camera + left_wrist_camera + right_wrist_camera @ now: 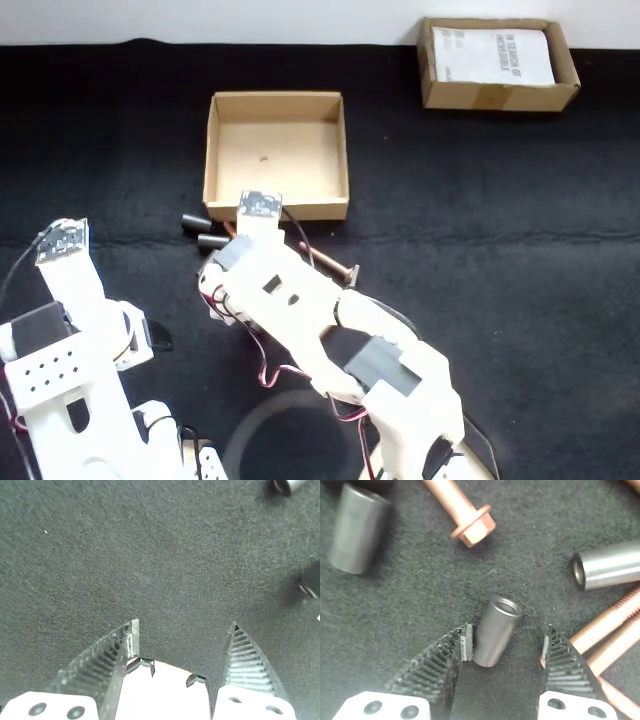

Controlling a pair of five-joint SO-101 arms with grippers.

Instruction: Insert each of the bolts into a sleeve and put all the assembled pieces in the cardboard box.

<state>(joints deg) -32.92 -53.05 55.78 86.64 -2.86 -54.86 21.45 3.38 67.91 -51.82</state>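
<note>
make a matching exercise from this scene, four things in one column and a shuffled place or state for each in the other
Column one
1. left end effector
2. right end effector
3. cardboard box
4. far box

Column two
A. holds a printed sheet
B. open, with a grey sleeve between its fingers
C. open over bare black mat
D. no assembled pieces in it

Pairs: 1-C, 2-B, 3-D, 4-A
</note>
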